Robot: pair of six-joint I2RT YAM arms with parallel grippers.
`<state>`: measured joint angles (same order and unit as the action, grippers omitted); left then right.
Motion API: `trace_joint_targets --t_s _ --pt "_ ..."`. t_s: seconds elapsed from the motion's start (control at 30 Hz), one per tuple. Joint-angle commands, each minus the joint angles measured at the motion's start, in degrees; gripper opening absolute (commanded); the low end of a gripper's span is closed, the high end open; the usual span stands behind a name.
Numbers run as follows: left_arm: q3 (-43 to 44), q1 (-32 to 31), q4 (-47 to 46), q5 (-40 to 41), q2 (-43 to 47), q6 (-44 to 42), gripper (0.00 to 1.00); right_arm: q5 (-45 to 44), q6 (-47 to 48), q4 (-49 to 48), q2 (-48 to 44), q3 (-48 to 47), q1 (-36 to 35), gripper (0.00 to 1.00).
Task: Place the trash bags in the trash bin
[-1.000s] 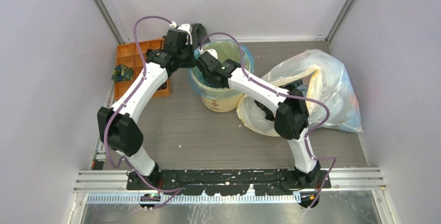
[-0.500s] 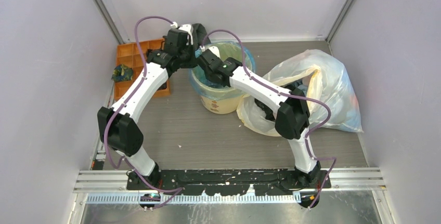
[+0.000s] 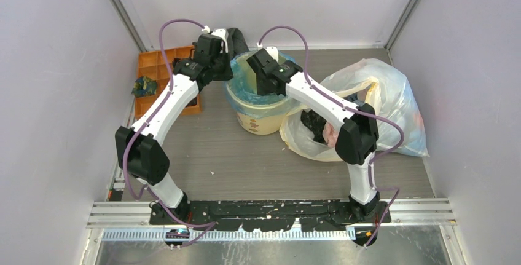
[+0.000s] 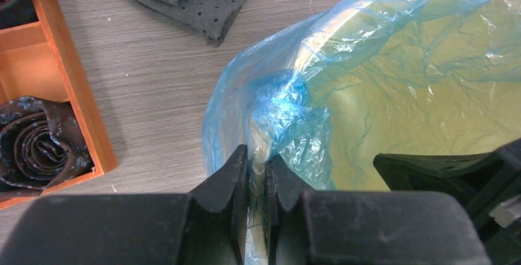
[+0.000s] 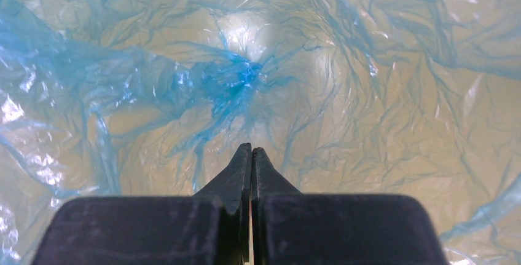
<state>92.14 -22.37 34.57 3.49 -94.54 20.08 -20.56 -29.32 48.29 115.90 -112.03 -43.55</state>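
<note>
The right tool [image 5: 251,151], closed up, has shifted farther over the trash bin [image 3: 261,120] by the table's far edge — the left tool [image 4: 257,157] stays clamped on the trash bag [image 4: 393,93] lining it.

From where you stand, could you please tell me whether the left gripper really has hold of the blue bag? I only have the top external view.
Observer: Yes. The left wrist view shows the left gripper shut on the edge of the trash bag, at the rim of the trash bin.
Operator: Thank you. Is the right gripper holding anything inside?
Observer: No. The right wrist view shows the right gripper shut on nothing, pointing towards the bag's bunched blue centre.
</note>
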Motion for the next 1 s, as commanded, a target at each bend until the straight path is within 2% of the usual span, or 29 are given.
trace_joint_targets --t_s 0.0,0.17,0.33,0.67,0.97 --pt "2.1 0.1 -2.7 -0.9 1.5 0.0 0.01 -0.5 -2.7 -3.4 -6.7 4.4 -0.2 0.01" --pt "2.0 0.2 -2.9 -1.0 1.3 0.0 0.01 -0.4 -4.1 -7.0 -11.7 11.7 -0.1 0.01" --pt "1.5 0.3 -3.3 -1.1 1.3 0.2 0.01 0.9 -4.7 -8.4 -13.0 13.5 -0.1 0.01" --pt "0.5 0.3 -4.3 -2.0 1.6 0.2 0.01 4.0 -4.3 -6.7 -6.5 3.3 0.4 0.01" --pt "0.5 0.3 -5.0 -2.9 1.6 0.2 0.01 8.3 -4.6 -7.9 -4.2 0.9 2.9 0.01"
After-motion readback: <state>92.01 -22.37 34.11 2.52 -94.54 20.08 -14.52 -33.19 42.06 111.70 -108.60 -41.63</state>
